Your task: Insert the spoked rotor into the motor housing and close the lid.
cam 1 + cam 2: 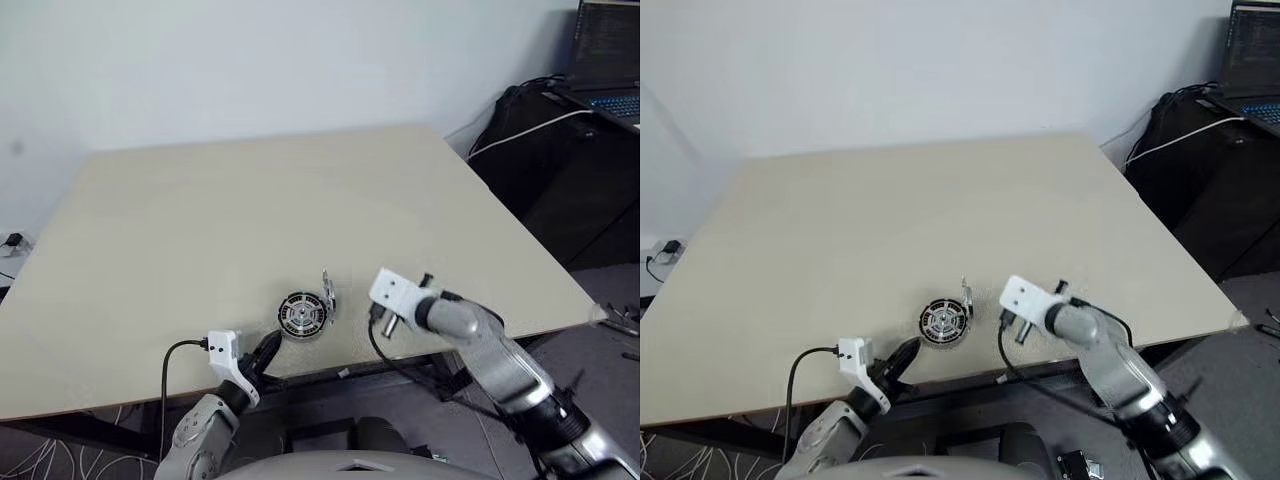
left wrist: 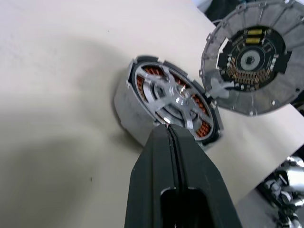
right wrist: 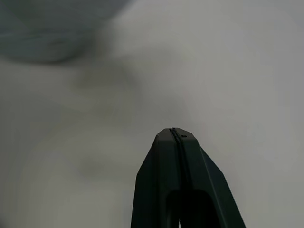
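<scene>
Head views: the motor housing (image 1: 301, 316) lies near the desk's (image 1: 300, 200) front edge, its lid (image 1: 328, 293) standing open beside it. Left wrist view: the spoked rotor (image 2: 171, 97) already sits over the copper windings; my left tool (image 2: 170, 130), pinched shut and empty, hovers at its rim. Right wrist view: my right tool (image 3: 172, 133), also shut and empty, is over bare desk. I judge closing the lid comes next. No legible writing.

One motor housing (image 2: 166, 107), one rotor (image 2: 171, 95), seemingly one lid (image 2: 251, 57).
</scene>
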### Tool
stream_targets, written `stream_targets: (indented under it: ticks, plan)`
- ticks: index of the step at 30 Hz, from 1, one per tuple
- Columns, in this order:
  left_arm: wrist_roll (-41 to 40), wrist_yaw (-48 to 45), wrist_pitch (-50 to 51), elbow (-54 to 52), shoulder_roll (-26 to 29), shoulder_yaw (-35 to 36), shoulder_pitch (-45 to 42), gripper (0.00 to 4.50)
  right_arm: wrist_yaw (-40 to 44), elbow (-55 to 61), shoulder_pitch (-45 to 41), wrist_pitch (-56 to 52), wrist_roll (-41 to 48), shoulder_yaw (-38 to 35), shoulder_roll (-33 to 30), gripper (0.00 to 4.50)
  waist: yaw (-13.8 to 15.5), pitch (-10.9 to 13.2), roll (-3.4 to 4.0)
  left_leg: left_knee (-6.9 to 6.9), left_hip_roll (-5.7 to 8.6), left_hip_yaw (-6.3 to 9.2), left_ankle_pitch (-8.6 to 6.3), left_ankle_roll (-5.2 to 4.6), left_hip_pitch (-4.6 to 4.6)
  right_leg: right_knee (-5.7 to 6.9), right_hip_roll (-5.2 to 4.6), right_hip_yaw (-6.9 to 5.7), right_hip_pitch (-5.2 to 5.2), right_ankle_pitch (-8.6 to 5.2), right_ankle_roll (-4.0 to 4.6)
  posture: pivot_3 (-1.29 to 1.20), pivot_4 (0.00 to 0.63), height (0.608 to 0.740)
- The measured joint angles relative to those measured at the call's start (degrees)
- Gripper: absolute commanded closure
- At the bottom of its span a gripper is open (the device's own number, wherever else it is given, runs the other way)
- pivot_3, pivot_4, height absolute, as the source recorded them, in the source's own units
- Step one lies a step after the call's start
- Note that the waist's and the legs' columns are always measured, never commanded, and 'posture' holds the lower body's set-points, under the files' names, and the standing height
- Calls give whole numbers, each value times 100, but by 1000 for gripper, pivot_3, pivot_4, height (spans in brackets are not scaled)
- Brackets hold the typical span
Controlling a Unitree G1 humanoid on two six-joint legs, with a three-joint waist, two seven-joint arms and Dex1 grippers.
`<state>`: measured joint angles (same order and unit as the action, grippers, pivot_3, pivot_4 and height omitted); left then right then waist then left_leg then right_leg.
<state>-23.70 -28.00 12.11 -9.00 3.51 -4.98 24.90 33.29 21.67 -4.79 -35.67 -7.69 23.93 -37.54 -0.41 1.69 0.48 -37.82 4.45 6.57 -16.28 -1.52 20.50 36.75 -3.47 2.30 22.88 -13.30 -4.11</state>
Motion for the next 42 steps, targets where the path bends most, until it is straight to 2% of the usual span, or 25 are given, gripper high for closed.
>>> stream_targets:
  ticks: [7,12,24,42]
  plan:
    - [-2,-81,148,-1,161,-6,-66,4500,-35,394,376,11,366,-428,444,4479,7,66,-61,-7,-3,1,-17,29,-46,-7,-9,-1,-32,0,-4,0,0,740]
    - [-6,-84,249,-25,254,-2,-88,4500,-69,391,394,43,692,-546,916,4479,18,69,-57,0,-4,3,-11,10,-43,-8,-5,-1,-22,0,-5,0,0,740]
    - [-115,-50,277,-143,281,15,-35,4500,212,325,66,52,1392,-601,1349,4479,68,74,-50,0,-4,2,-24,23,-44,-15,-5,-2,-25,-2,-3,0,0,740]
    - [-155,76,287,-273,331,47,-26,4500,187,-1514,-394,490,1252,44,2219,4479,62,74,-44,0,-2,0,-23,22,-47,-12,4,-1,-26,-1,-2,0,0,740]
